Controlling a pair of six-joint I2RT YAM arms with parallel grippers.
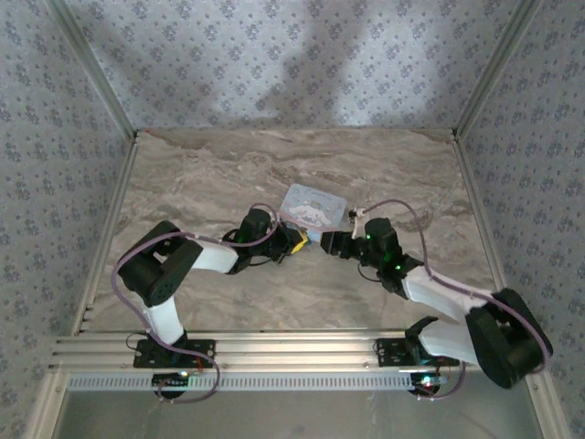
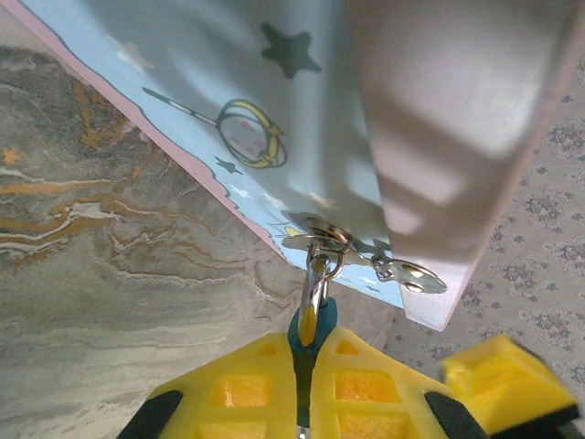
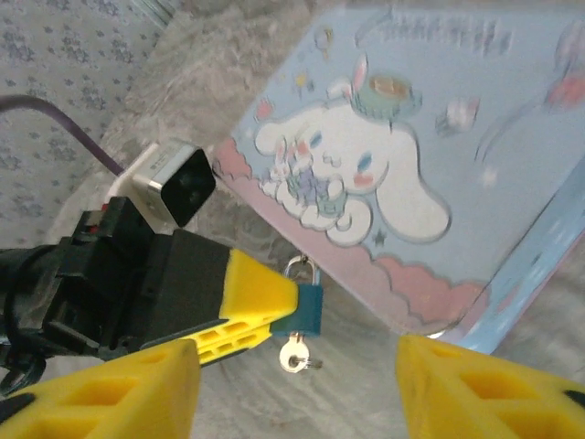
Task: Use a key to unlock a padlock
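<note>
Padlock [image 3: 307,307], small teal block with a silver shackle, hangs on the pastel cartoon tin's [image 3: 411,137] hasp, pinched between the left gripper's [image 2: 306,361] yellow ribbed fingers. Silver key [image 3: 294,353] just beneath. Right gripper [image 1: 331,242] spread wide.

The tabletop [image 1: 210,174] is grey and tan stone with wavy streaks, some orange-brown. The walls [image 1: 274,55] are pale grey with rows of little blue flowers. The box [image 3: 384,174] is light blue. Its lid has a white cartoon puppy with long ears, pink cheeks and blue eyes, and pink clouds along the edge. Its side has dark stars and a yellow ring. The padlock [image 3: 308,306] is blue-green with a shiny silver loop. The key [image 3: 293,353] is silver. The left claw [image 2: 306,366] is bright yellow. The right claw [image 1: 327,242] has yellow fingers [image 3: 119,393] too. The left arm [image 1: 206,256] and right arm [image 1: 439,293] are white and black, with purple cables [image 1: 402,206].
</note>
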